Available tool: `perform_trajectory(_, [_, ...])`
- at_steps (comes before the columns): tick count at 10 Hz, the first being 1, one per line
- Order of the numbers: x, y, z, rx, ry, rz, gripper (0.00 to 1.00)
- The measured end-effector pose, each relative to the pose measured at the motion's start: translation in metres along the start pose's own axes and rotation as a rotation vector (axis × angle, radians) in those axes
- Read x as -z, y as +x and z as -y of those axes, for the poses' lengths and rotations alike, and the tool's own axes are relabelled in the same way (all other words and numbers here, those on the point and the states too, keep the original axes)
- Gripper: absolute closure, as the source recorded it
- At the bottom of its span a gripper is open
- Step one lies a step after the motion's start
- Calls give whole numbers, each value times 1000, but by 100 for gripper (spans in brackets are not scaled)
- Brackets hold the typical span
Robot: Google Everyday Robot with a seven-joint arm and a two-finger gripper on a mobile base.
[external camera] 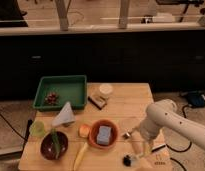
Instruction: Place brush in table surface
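One finger of my gripper is over the front right of the light wooden table surface (127,104). Its dark tip points left and its pale link slants up to the right. My gripper (137,138) hangs from the white arm (163,119), low over the table. I cannot tell whether it touches or holds the brush.
An orange bowl (112,141) with a blue sponge (103,134) sits just left of my gripper. A yellow-handled utensil (79,156), a dark bowl (53,145), a green cup (37,129), a pale cone (64,115), a green tray (71,86) and a white cup (105,90) stand further left and back.
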Motion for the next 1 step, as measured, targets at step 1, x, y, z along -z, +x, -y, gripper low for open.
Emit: perform_trajectory(1, [0,0,0,0,0,0,20])
